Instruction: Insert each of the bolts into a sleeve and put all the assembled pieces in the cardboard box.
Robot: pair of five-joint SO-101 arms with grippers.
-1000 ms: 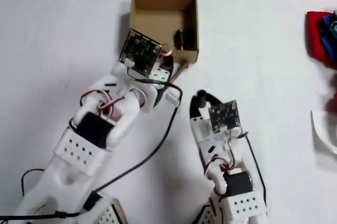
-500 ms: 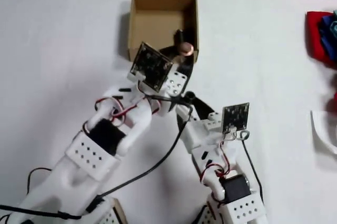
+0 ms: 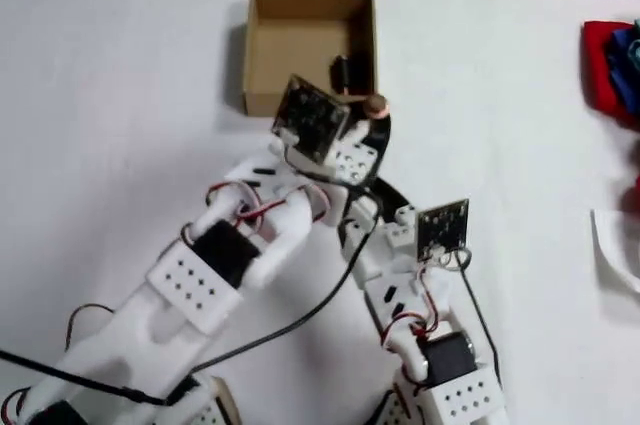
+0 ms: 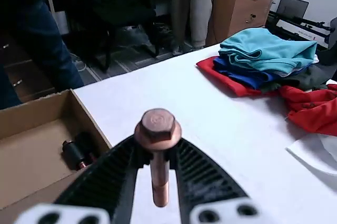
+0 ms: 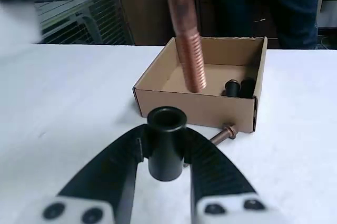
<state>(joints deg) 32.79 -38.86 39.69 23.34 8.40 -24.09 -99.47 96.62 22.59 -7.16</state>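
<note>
Plainly, the left jaws clamp the bolt under its head, shank down, by the lower-right corner of the cardboard box in the high view; the right jaws grip the sleeve upright, bore up, just beneath, apart

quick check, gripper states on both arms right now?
Left gripper: closed on a copper bolt, head up.
Right gripper: closed on a black sleeve.

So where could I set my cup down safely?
Bare table left of the cardboard box, or between the box and the clothes. It's crowded in front of the box, where the left gripper holds a bolt near the sleeve in the right gripper.
</note>
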